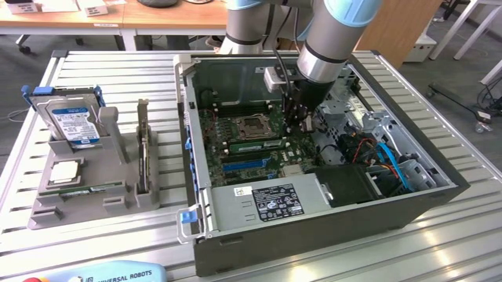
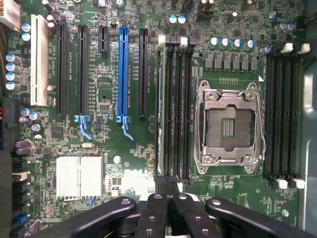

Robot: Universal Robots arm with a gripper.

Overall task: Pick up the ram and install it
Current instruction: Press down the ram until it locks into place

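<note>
The tool point(image 1: 298, 124) is hanging inside the open computer case point(image 1: 408, 147), directly above the motherboard point(image 1: 235, 132) and just beside the empty processor socket point(image 1: 255, 125) on the exterior view's right. Its fingers point(image 2: 153, 218) are standing fully closed, pressed together, with nothing visible between them. In the wrist view the closed fingers are pointing at the end of the memory slots point(image 2: 178, 104) that are lying between the processor socket point(image 2: 229, 126) and the blue expansion slot point(image 2: 123, 74).

One ram point(image 2: 159, 106) is sitting edge-up in the outermost of those slots, on the side facing the expansion slots; in the exterior view it is appearing as a green strip point(image 1: 259, 144) beside the socket. The tool is close to its end, but contact cannot be confirmed.

A second ram point(image 1: 82, 190) is standing on its long edge in the grey parts holder point(image 1: 47, 214) on the worktop point(image 1: 117, 247), well apart from the case. The holder is also carrying a hard drive point(image 1: 72, 120), a square silver processor point(image 1: 64, 170) and an upright expansion card point(image 1: 143, 147).
</note>
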